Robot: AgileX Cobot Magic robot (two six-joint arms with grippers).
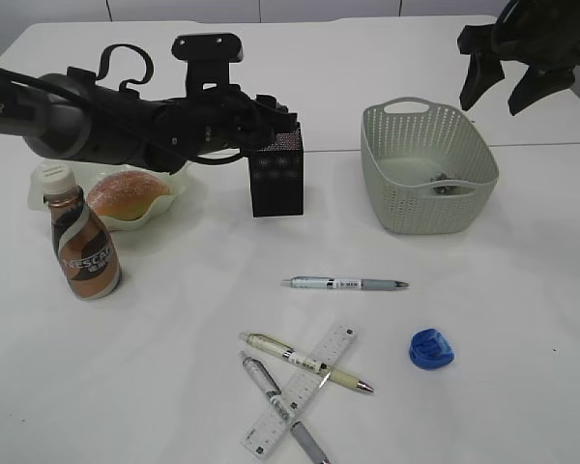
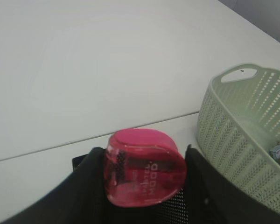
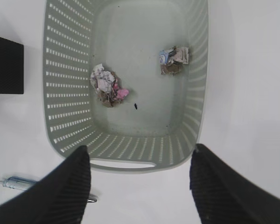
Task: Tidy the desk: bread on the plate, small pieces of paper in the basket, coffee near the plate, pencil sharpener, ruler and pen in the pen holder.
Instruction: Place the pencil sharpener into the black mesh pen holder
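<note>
My left gripper [image 1: 275, 124] is shut on a pink pencil sharpener [image 2: 144, 168] and holds it just above the black mesh pen holder [image 1: 277, 184]. A blue pencil sharpener [image 1: 431, 349] lies at the front right. A clear ruler [image 1: 300, 390] lies across a cream pen [image 1: 304, 362] and a grey pen [image 1: 280, 406]. A third pen [image 1: 343, 283] lies mid-table. The bread [image 1: 124, 193] sits on the white plate [image 1: 177, 182], with the coffee bottle [image 1: 80, 242] beside it. My right gripper [image 3: 140, 186] is open and empty, high above the green basket [image 3: 123, 163].
Two crumpled paper pieces [image 3: 107, 86] [image 3: 174, 59] lie inside the basket [image 1: 430, 169]. The basket stands right of the pen holder with a gap between them. A table seam runs behind both. The pen holder's corner [image 3: 6, 65] shows in the right wrist view.
</note>
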